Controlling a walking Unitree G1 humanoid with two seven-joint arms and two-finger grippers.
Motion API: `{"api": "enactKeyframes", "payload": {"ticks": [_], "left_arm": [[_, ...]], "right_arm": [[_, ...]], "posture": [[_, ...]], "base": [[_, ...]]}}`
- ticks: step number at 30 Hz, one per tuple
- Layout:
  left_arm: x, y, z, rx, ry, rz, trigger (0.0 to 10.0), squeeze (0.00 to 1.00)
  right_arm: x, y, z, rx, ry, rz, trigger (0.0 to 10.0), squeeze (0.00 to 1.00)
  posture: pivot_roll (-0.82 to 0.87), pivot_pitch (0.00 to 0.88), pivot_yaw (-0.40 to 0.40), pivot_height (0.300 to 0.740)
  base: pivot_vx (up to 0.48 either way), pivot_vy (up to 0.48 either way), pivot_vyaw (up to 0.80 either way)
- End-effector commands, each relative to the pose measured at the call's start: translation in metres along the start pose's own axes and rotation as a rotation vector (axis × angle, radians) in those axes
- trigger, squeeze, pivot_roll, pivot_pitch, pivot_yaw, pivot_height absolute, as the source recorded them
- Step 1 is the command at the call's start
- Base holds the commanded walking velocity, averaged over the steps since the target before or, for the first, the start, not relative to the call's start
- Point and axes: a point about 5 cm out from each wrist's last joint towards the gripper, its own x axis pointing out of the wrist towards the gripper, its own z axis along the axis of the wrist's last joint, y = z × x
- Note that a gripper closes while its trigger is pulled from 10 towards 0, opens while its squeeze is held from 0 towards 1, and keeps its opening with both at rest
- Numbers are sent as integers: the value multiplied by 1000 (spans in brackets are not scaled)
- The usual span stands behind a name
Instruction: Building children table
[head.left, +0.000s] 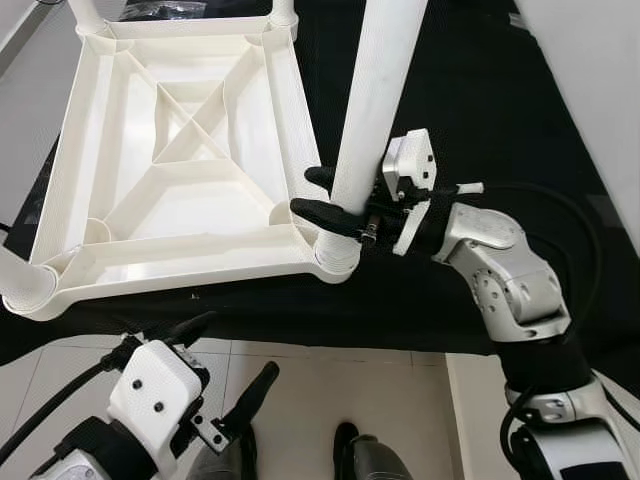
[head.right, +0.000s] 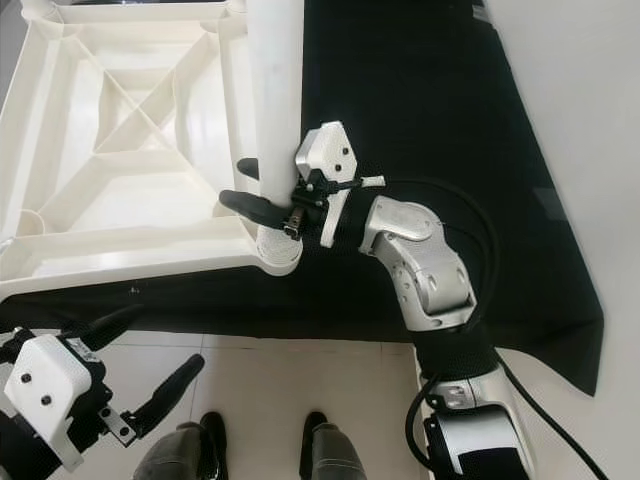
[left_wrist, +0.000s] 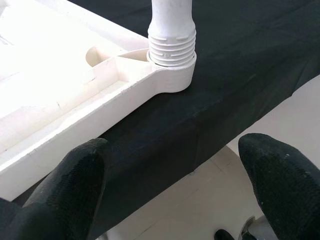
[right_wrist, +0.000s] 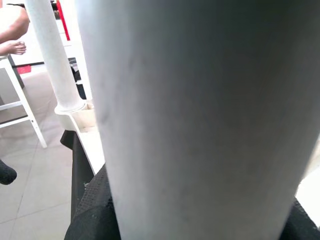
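A black cloth (head.left: 470, 110) covers the work surface; its near edge hangs over a light tiled floor (head.left: 330, 385). In the right wrist view, a person's arm (right_wrist: 12, 30) appears at 10 o'clock, above a white frame (right_wrist: 22, 112) standing on the tiles.

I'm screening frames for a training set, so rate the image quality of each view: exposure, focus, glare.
Eye views: sharp and evenly lit; the right gripper around the white leg is crisp. Left wrist view: the tabletop frame is blown out to near-featureless white, and the left gripper's fingers are soft. Right wrist view: the leg sits too close, blurred and shaded.
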Motion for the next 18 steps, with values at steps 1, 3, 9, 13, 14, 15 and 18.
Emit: {"api": "enactKeyframes", "payload": {"ticks": [1,3,9,13,14,15,18], "left_arm": [[-2,-4,0,-11,8,-12,10000,0],[-2,-4,0,-11,9,-11,10000,0],[-2,-4,0,-10,10,-12,10000,0],[-2,-4,-1,-9,12,-12,10000,0],[-2,-4,-1,-9,12,-12,10000,0],[-2,-3,-1,-7,13,-8,10000,0],[1,-1,-3,-2,12,-1,10000,0]], "right_arm": [[-8,5,-38,146,140,-21,10000,0],[-9,6,-38,146,137,-23,10000,0],[-13,9,-37,138,123,-69,10000,0],[-17,2,-47,70,258,-391,10000,0],[-17,2,-47,70,258,-391,10000,0],[-19,10,-46,70,281,-630,10000,0],[-25,23,-48,125,276,-919,10000,0]], "posture": [[71,354,-78,740],[70,354,-76,740],[70,352,-75,740],[87,349,-96,740],[87,349,-96,740],[77,341,-93,740],[60,325,-74,740]], "base": [[0,0,0],[0,0,0],[0,0,0],[0,0,0],[0,0,0],[0,0,0],[0,0,0]]}}
